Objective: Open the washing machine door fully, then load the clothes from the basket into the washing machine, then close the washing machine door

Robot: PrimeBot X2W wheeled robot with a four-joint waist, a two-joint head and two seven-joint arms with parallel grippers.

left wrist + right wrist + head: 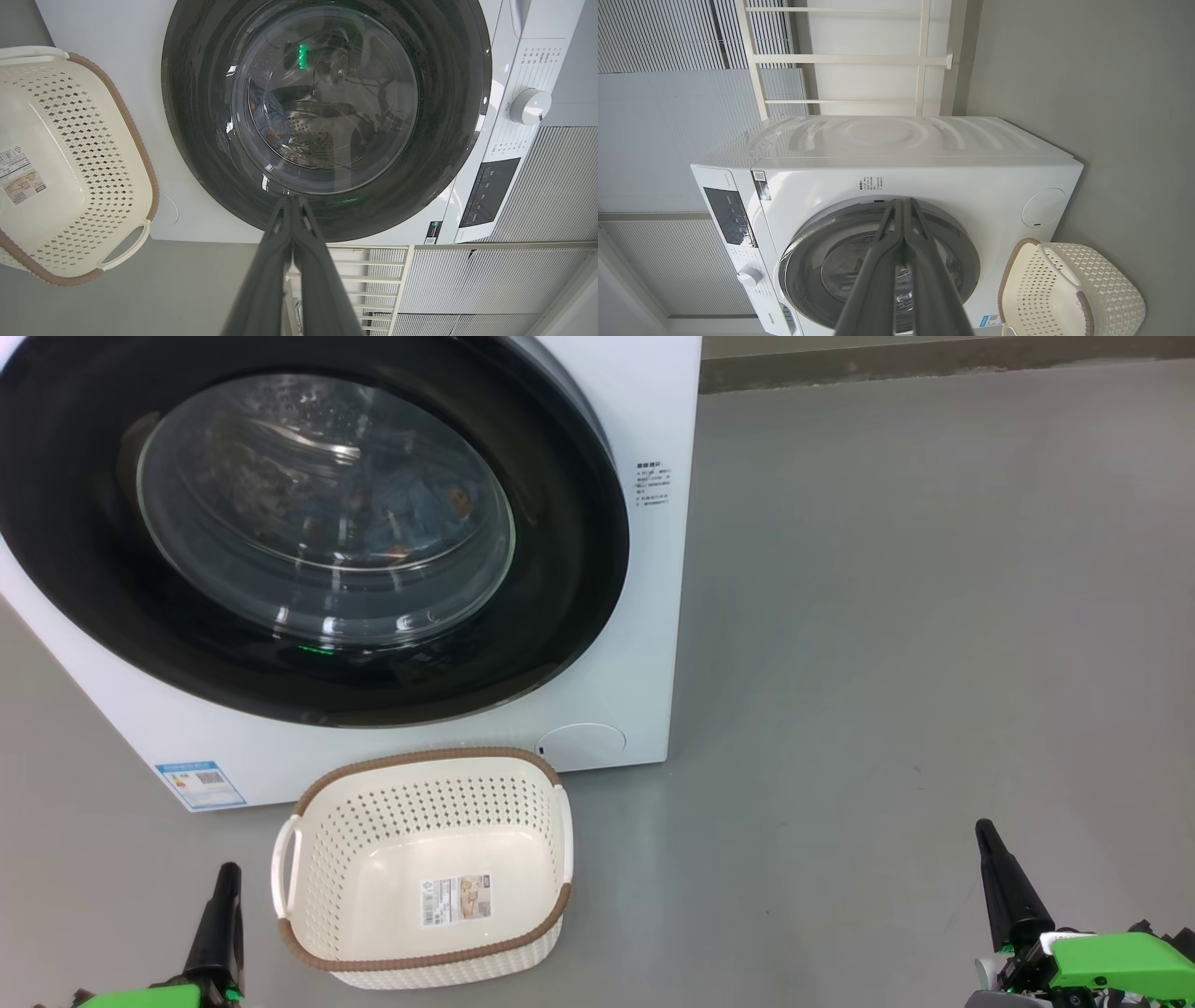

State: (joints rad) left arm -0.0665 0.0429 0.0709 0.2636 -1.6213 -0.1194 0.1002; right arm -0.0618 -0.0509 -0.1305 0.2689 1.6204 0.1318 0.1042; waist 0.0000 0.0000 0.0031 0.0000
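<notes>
**Door shut, clothes in the drum, both claws pressed together**

Washer: the big white boxy front-loading washing machine (pixel 653 616) stands on the grey floor (pixel 887 616). The large round washing machine door with wide glossy black rim and bulging clear glass centre (pixel 560 523) sits flush against the front panel, closed. A small blue label sticker (pixel 201 786) is at the front's lower left corner; a round white cap (pixel 581 744) is at the lower right.

Clothes: soft light-blue fabric with small orange-brown marks (pixel 411 513) is seen through the glass, lying inside the drum. Reflections blur the detail.

Basket: the small cream-white perforated plastic basket with brown woven-look rim (pixel 420 803) stands on the floor just in front of the washer, below the door. Its floor is bare around a paper label (pixel 456 899).

Left gripper (pixel 226 877): low, just left of the basket, apart from it. In the left wrist view its two dark fingers (pixel 271 280) lie pressed together, holding nothing.

Right gripper (pixel 988 835): low, well to the right of the basket. In the right wrist view its fingers (pixel 878 280) are likewise pressed together, holding nothing.
</notes>
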